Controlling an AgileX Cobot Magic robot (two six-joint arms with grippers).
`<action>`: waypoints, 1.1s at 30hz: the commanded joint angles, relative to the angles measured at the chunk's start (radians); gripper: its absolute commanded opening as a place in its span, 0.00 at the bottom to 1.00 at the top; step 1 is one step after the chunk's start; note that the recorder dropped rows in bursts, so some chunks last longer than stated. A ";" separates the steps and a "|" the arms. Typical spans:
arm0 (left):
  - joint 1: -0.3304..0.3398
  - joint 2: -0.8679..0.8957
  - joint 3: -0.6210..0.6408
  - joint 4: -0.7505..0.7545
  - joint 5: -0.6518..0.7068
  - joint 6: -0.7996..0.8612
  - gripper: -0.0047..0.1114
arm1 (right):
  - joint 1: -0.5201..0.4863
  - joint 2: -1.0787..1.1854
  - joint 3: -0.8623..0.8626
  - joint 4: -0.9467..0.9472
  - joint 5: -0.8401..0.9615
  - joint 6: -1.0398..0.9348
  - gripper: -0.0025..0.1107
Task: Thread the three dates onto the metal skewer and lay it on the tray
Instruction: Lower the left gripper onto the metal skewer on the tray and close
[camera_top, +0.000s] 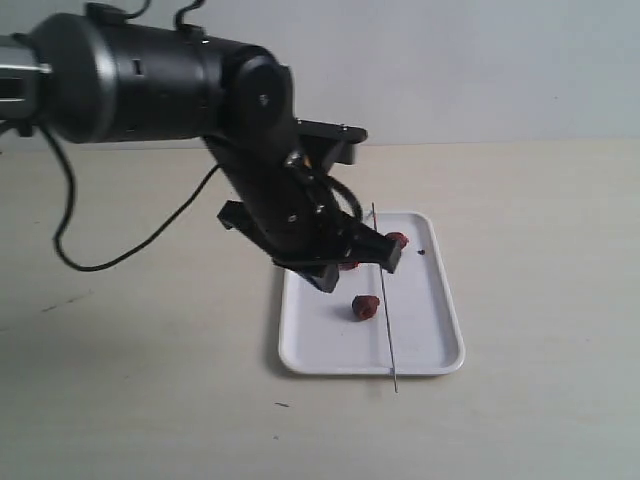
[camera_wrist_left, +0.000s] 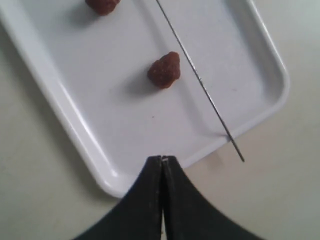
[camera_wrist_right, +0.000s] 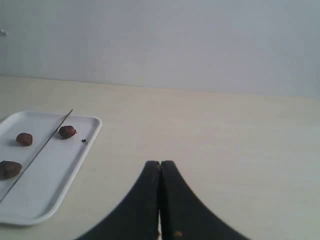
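Observation:
The white tray (camera_top: 430, 320) (camera_wrist_left: 225, 50) (camera_wrist_right: 55, 170) holds the thin metal skewer (camera_top: 385, 320) (camera_wrist_left: 200, 80) (camera_wrist_right: 45, 142), which lies lengthwise with its tip past the front rim. Three dates lie loose on the tray. One (camera_top: 365, 307) (camera_wrist_left: 164, 70) (camera_wrist_right: 9, 169) is left of the skewer. One (camera_top: 397, 240) (camera_wrist_right: 67, 131) is on the skewer's other side, close to the rod. One (camera_top: 348, 266) (camera_wrist_left: 102, 5) (camera_wrist_right: 24, 139) is half hidden behind the left arm. My left gripper (camera_top: 328, 282) (camera_wrist_left: 162, 159) hangs shut and empty above the tray. My right gripper (camera_wrist_right: 160, 163) is shut and empty over bare table, right of the tray.
A tiny dark speck (camera_top: 421, 252) (camera_wrist_right: 83, 140) sits on the tray near its right rim. The left arm's black cable (camera_top: 120, 260) loops over the table to the left. Pale tabletop (camera_top: 540, 300) surrounds the tray, with a wall behind.

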 joint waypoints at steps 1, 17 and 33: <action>-0.025 0.141 -0.204 0.009 0.179 -0.039 0.04 | -0.005 -0.006 0.006 -0.005 -0.014 -0.004 0.02; -0.069 0.344 -0.424 0.004 0.280 -0.188 0.34 | -0.005 -0.006 0.006 -0.005 -0.014 -0.004 0.02; -0.102 0.393 -0.424 0.010 0.171 -0.294 0.42 | -0.005 -0.006 0.006 -0.005 -0.014 -0.004 0.02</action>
